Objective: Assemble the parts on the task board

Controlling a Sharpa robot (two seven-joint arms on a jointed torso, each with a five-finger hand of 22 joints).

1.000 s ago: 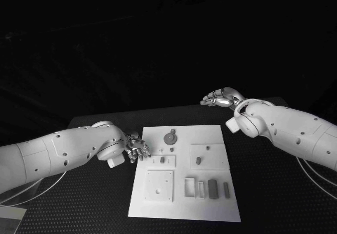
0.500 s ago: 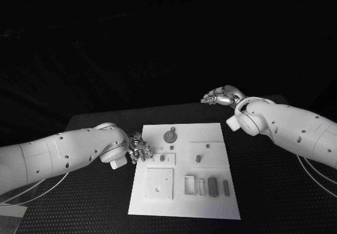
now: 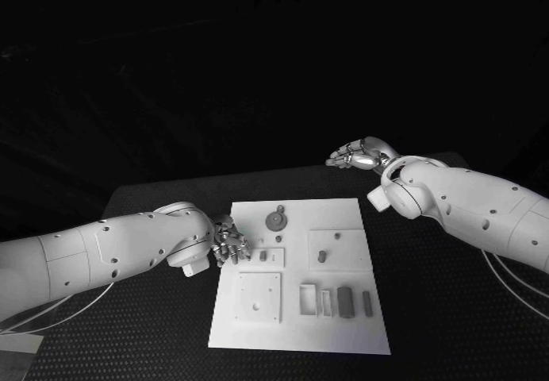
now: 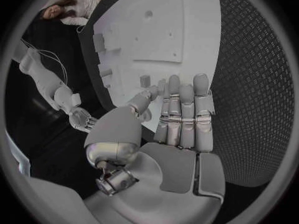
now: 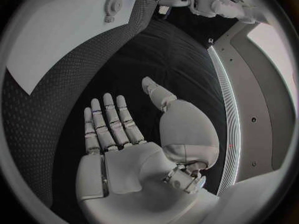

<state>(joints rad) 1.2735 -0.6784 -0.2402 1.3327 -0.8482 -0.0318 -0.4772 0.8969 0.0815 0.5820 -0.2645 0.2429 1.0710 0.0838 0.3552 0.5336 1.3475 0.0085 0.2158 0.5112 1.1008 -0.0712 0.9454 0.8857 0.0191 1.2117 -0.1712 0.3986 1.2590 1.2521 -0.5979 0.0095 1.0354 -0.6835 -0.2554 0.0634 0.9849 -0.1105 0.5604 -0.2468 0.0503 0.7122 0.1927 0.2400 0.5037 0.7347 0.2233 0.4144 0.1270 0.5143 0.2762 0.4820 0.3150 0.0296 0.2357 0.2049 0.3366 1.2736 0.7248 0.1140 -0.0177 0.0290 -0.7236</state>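
A: Progress check?

B: Early, I'd judge. The task board (image 3: 300, 274) lies mid-table, and most parts look loose. A round part (image 3: 277, 221) sits at the far middle, a small peg (image 3: 264, 257) on the left, another small part (image 3: 323, 257) to its right, and two bar parts (image 3: 346, 302) lie at the near right beside an open slot (image 3: 309, 300). I can't tell which are seated.

A: Left hand?

B: The left hand (image 3: 228, 242) is at the board's left edge, near the peg. In the left wrist view its fingers (image 4: 184, 109) are curled, thumb closed towards the index finger, a small part pinched between them. Touching the board or just over it, can't tell.

A: Right?

B: The right hand (image 3: 362, 155) is far right, well apart from the board, off its far corner. The right wrist view shows a flat palm, fingers (image 5: 109, 122) extended, empty.

A: Left to do?

B: Nearly everything, by my read: only one small part picked up, bars not yet in the slot.
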